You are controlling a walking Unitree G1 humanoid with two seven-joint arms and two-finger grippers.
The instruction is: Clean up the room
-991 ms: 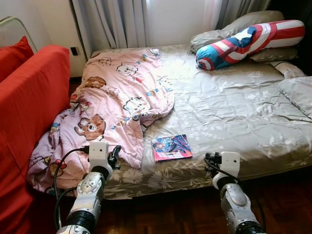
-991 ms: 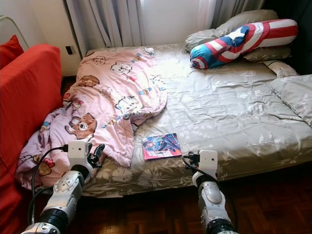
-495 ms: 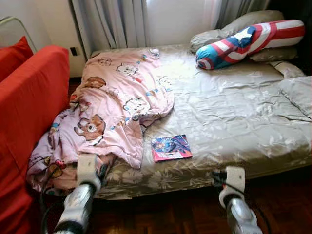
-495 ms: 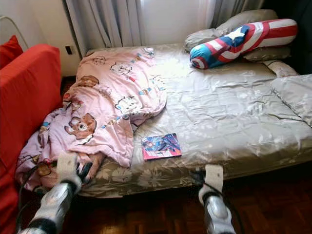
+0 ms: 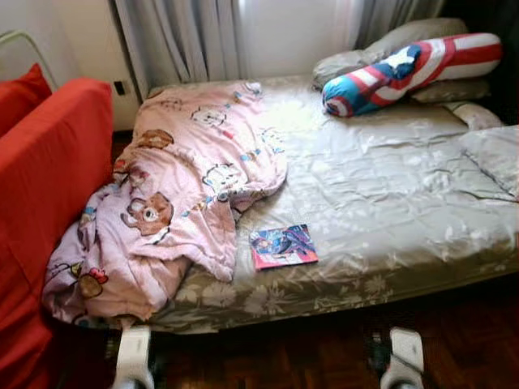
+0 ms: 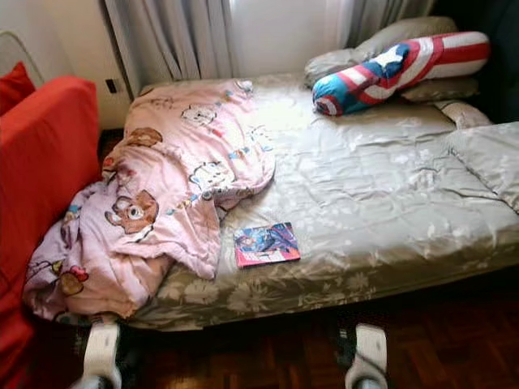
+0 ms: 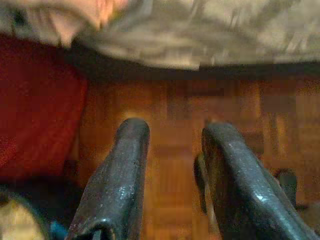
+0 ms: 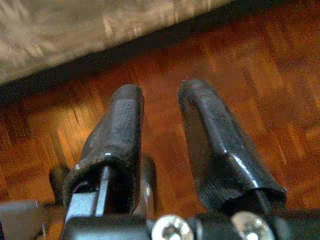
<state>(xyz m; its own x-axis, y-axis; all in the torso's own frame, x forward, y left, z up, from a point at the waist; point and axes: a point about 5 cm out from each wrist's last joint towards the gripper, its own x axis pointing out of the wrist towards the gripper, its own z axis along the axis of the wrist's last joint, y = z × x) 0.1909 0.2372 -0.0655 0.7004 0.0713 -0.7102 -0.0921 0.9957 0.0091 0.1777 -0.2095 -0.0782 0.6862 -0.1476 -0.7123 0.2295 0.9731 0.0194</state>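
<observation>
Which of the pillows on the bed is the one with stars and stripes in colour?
The long bolster pillow at the bed's far right corner: blue with white stars, red and white stripes. The grey pillows it lies on and the grey pillow at the right edge are plain.

grey curtains (image 5: 190,40) are seen drawn behind the bed, a red sofa (image 5: 45,186) is placed alongside, over parquet flooring (image 6: 454,324).

Light: daylight through the curtains (image 5: 190,36), glaring off the bed (image 5: 381,186).
Floor (image 6: 268,356): dim.
Sharpness: soft; wrist views blurred.
</observation>
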